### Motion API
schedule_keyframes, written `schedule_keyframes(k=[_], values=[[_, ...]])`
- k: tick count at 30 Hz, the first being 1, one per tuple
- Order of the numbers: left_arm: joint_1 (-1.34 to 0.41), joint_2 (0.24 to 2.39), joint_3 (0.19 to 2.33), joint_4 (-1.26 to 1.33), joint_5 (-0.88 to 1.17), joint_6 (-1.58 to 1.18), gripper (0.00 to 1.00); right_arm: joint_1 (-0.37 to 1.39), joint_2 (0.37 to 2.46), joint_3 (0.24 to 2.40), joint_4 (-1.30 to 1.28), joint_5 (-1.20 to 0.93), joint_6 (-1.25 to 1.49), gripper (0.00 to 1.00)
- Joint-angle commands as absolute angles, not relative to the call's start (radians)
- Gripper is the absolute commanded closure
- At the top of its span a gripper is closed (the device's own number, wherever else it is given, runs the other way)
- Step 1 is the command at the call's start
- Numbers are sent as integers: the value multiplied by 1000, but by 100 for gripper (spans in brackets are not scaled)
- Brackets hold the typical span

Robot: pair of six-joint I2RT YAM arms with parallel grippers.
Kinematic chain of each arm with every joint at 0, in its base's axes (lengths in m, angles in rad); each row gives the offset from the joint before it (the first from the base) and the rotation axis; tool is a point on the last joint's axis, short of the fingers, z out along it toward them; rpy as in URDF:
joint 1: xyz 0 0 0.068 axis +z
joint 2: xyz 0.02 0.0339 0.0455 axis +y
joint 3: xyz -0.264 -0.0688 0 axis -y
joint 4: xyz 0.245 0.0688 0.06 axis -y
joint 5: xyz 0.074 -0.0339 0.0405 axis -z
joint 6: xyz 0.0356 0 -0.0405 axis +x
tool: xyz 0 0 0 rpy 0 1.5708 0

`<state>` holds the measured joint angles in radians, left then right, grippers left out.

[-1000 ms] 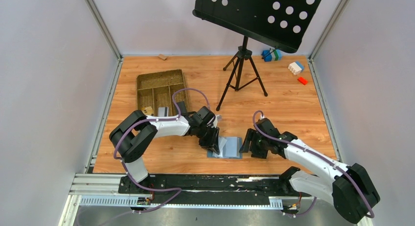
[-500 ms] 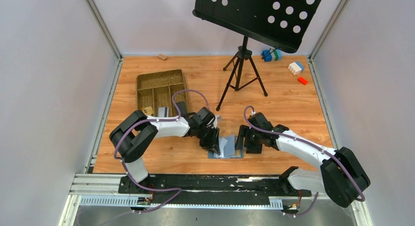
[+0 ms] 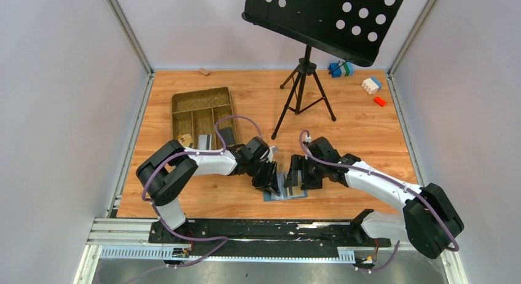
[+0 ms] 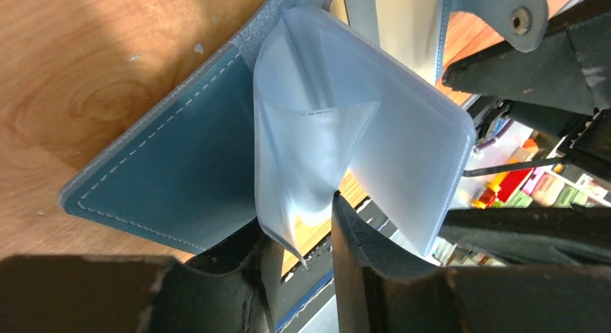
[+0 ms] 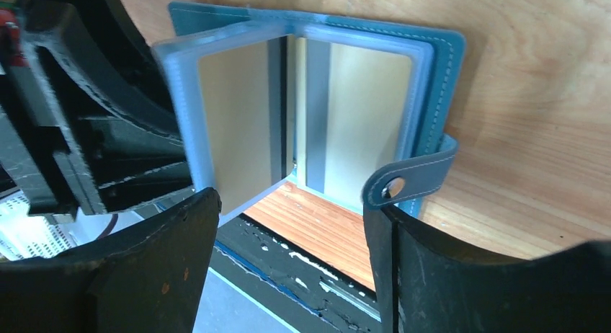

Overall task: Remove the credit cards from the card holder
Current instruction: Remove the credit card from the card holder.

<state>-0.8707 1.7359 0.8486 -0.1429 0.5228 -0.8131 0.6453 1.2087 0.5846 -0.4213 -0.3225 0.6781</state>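
Black-fingered, your right gripper stands spread wide at the open card holder on the wooden table. Your left gripper has a corner of the clear sleeves in its narrow gap; whether pinched I cannot tell. The credit cards look stiff and slick inside floppy plastic, so take an exposed edge.

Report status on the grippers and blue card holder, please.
Left gripper partly open around clear plastic sleeve. Right gripper open, facing blue fold-over card holder. Two pale metallic cards still sleeved. Nothing blocking.
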Motion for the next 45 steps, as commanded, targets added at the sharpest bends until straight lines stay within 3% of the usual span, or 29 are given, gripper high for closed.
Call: schedule_keyframes(k=[1, 8, 14, 21, 28, 36, 45], values=[[-890, 1692, 816, -127, 491, -842, 58, 663, 1234, 690, -508, -274, 605, 28], [-890, 1571, 790, -182, 455, -852, 40, 710, 1306, 770, -559, -232, 578, 40], [-890, 1492, 750, -227, 417, -849, 36, 742, 1348, 786, -527, -249, 580, 52], [-888, 1350, 685, -251, 360, -855, 30, 798, 1419, 811, -502, -245, 596, 54], [-860, 1284, 575, -148, 399, -901, 14, 817, 1478, 807, -471, -248, 621, 57], [-849, 1422, 639, -144, 392, -870, 19, 816, 1506, 813, -462, -267, 623, 60], [-821, 1507, 594, 106, 459, -939, 22, 815, 1554, 825, -458, -311, 612, 62]])
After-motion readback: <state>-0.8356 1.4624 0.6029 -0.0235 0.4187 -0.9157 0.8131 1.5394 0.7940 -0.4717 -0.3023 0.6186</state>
